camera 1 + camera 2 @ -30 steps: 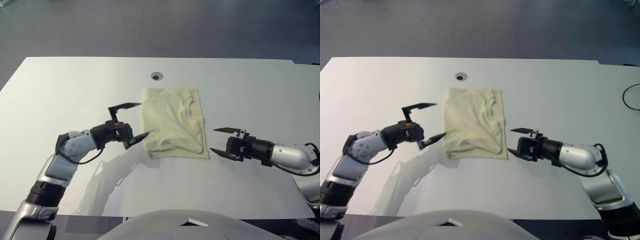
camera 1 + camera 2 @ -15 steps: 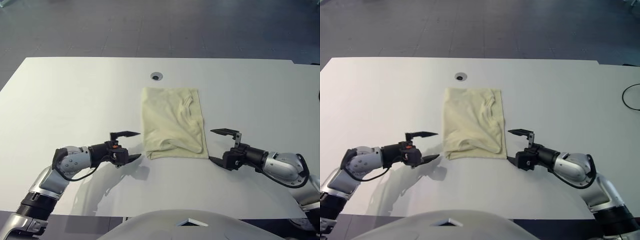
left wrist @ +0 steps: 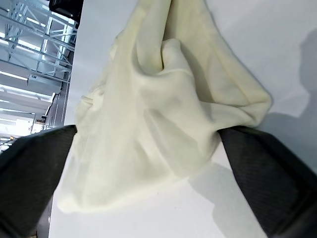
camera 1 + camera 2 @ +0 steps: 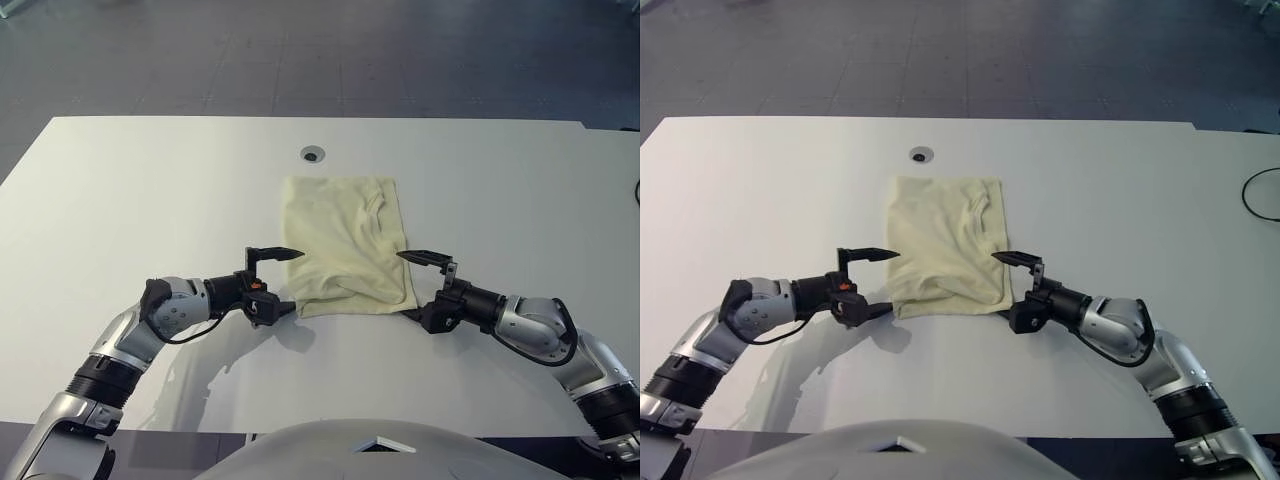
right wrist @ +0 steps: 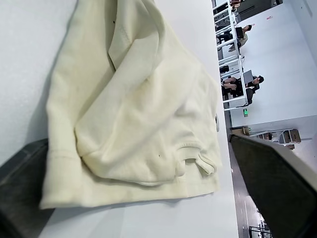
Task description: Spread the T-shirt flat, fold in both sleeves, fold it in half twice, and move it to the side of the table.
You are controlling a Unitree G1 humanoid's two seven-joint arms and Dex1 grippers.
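A pale yellow T-shirt [image 4: 345, 235], folded into a compact rectangle, lies in the middle of the white table [image 4: 150, 190]. My left gripper [image 4: 296, 281] is open at the shirt's near left corner, one finger over the cloth and the other low beside the hem. My right gripper [image 4: 402, 285] is open at the near right corner in the same way. In the left wrist view the bunched hem [image 3: 163, 124] sits between the dark fingers [image 3: 29, 173]. In the right wrist view the layered cloth [image 5: 138, 114] lies between that gripper's fingers [image 5: 272, 183].
A small round hole [image 4: 314, 153] sits in the table beyond the shirt's far end. A black cable [image 4: 1258, 190] loops at the table's right edge. Bare tabletop lies wide on both sides of the shirt.
Both grippers have moved inward from beside the shirt until they straddle its near corners. They stay open. The shirt has not moved.
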